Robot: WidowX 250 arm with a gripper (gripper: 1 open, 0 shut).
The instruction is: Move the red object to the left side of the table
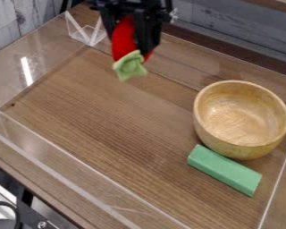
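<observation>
The red object (125, 38), a small red strawberry-like toy with a light green leafy tip hanging downward, is held above the back middle of the brown wood-grain table (110, 125). My black gripper (129, 31) comes in from the top edge and is shut on the red object. The toy hangs in the air, apart from the tabletop. Most of the gripper's upper part is cut off by the frame's top.
A wooden bowl (241, 118) stands at the right. A flat green block (224, 169) lies in front of it near the right front. Low clear acrylic walls (62, 174) edge the table, with a clear bracket (83, 31) at the back left.
</observation>
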